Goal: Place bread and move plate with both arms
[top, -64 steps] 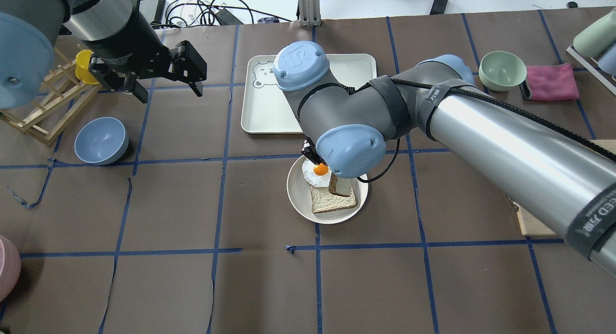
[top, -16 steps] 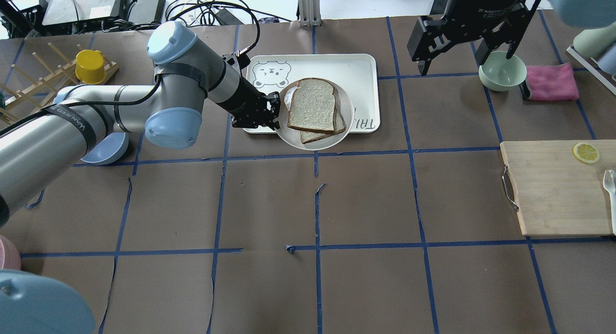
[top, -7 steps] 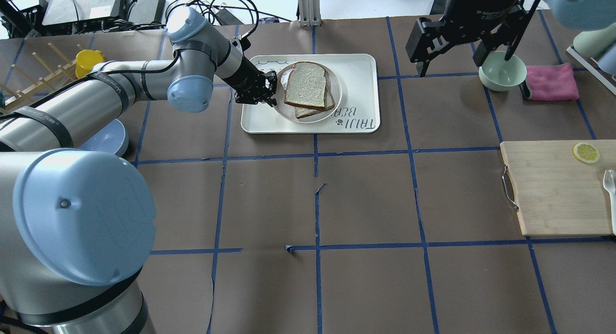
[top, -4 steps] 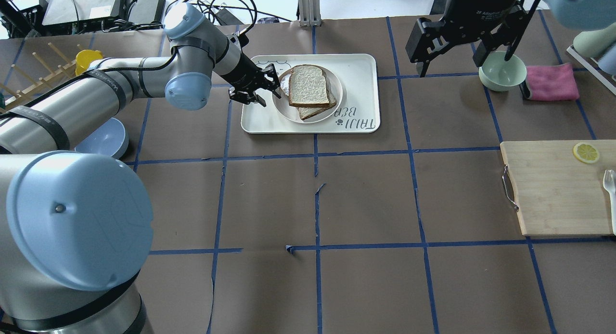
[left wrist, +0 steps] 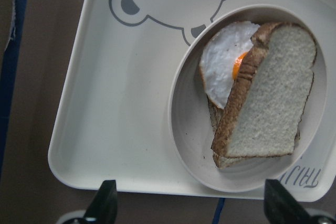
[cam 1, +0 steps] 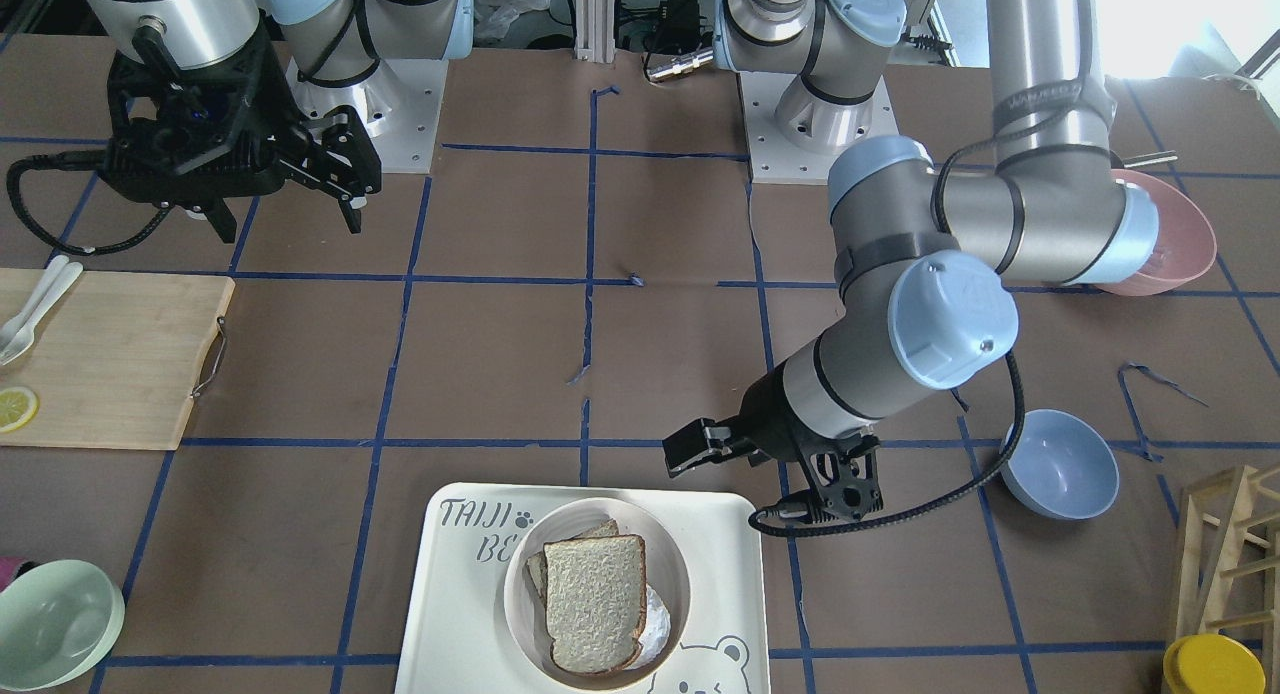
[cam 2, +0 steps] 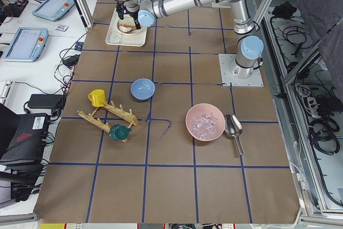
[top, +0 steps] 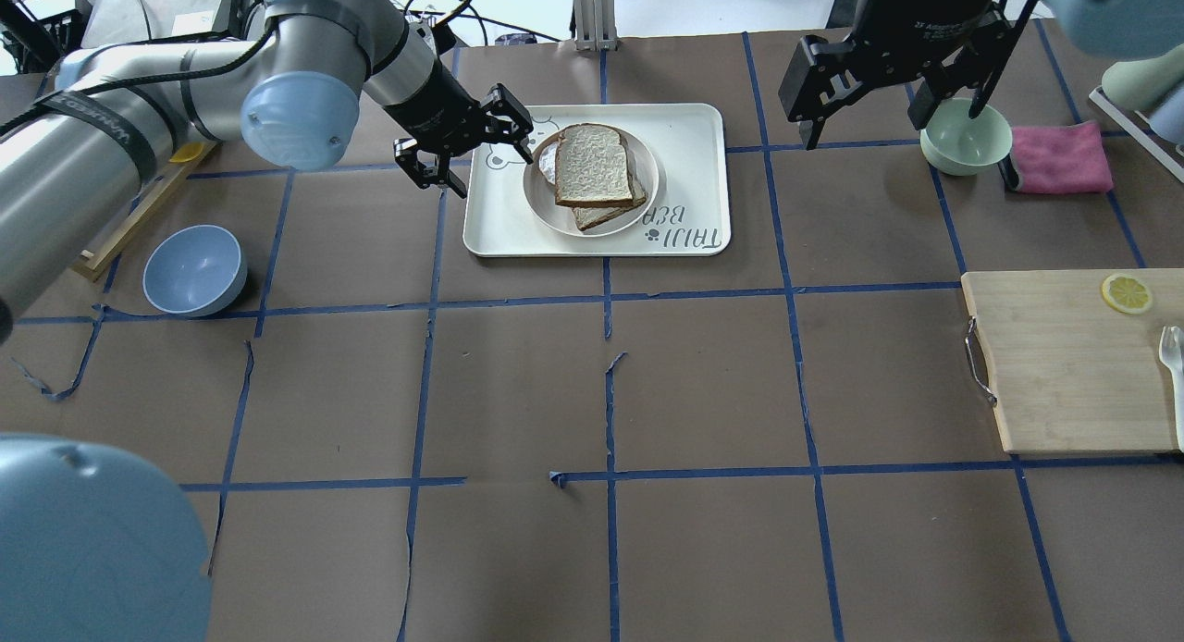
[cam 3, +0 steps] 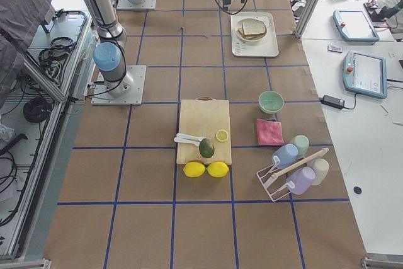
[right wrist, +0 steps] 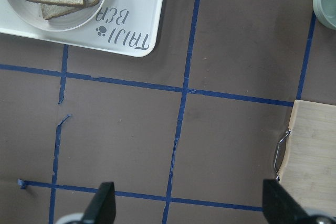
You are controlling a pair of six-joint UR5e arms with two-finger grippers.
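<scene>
left gripper [top: 493, 172] has its fingers spread wide and pinches nothing; it hangs over the left edge of the tray [top: 504, 228], just beside the plate [top: 541, 194] and clear of it; right gripper [cam 1: 285, 224] is spread as wide, empty, raised over the table's far right part near the green bowl [top: 965, 135].

the table [top: 518, 392] is covered in brown paper crossed by blue tape lines; the white tray, printed with a bear, sits at the far middle; a pink cloth [top: 1059, 157] lies beside the green bowl, a board [top: 1064, 364] with a lemon slice [top: 1126, 293] at the right, a blue bowl [top: 194, 270] at the left; cables and gear lie beyond the far edge.

the plate stands on the tray; in it the bread [top: 592, 166] lies on top, over a lower slice [top: 606, 216] and part of a fried egg [left wrist: 223, 72]; its long axis runs near to far, slightly skewed, rounded top away from the robot.
</scene>
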